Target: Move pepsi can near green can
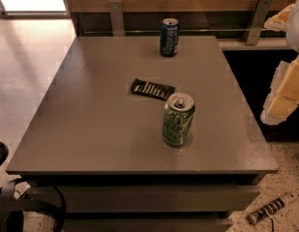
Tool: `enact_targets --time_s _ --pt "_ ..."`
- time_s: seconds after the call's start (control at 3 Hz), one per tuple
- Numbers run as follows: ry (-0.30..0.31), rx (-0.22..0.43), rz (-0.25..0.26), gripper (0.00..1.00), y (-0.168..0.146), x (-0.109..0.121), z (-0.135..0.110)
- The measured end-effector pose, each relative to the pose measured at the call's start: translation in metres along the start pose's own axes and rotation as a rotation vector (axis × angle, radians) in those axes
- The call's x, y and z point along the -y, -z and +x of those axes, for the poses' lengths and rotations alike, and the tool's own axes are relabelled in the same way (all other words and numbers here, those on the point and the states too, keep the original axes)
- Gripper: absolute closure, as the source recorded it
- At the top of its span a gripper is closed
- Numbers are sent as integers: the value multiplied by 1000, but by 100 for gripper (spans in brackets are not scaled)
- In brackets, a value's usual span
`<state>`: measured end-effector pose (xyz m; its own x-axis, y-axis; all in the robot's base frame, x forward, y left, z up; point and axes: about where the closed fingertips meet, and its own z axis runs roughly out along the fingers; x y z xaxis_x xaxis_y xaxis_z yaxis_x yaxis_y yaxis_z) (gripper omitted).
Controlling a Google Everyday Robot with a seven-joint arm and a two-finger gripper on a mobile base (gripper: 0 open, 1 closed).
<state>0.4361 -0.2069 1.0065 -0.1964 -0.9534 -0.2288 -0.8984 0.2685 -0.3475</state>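
- we see the pepsi can (pixel 169 37) standing upright at the 12 o'clock end of the tabletop (pixel 91 124), close to the far edge.
- the green can (pixel 178 119) stands upright towards 5 o'clock from the tabletop's middle, pull tab up, well apart from the pepsi can.
- between the two cans we find a dark flat wrapper (pixel 152 89) lying near the middle, at about 11 o'clock from the green can and not touching it.
- the tool (pixel 275 66) hangs at 3 o'clock, off the right edge of the tabletop and partly cut by the frame; it touches neither can.
- its yellow-padded fingers (pixel 287 98) stand wide apart with nothing between them, so we read the tool as spread and empty.
- on the floor at 5 o'clock, beyond the tabletop's corner, lies a striped stick-like object (pixel 272 208); we cannot tell what it is.
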Motion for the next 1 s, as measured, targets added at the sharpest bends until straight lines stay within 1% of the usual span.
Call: enact_targets --time_s 0.33,0.67,1.0 --pt "0 0 0 0 0 0 0" --pt "-58 41 68 0 -2 32 4" --pt "-164 144 178 0 -7 84 16"
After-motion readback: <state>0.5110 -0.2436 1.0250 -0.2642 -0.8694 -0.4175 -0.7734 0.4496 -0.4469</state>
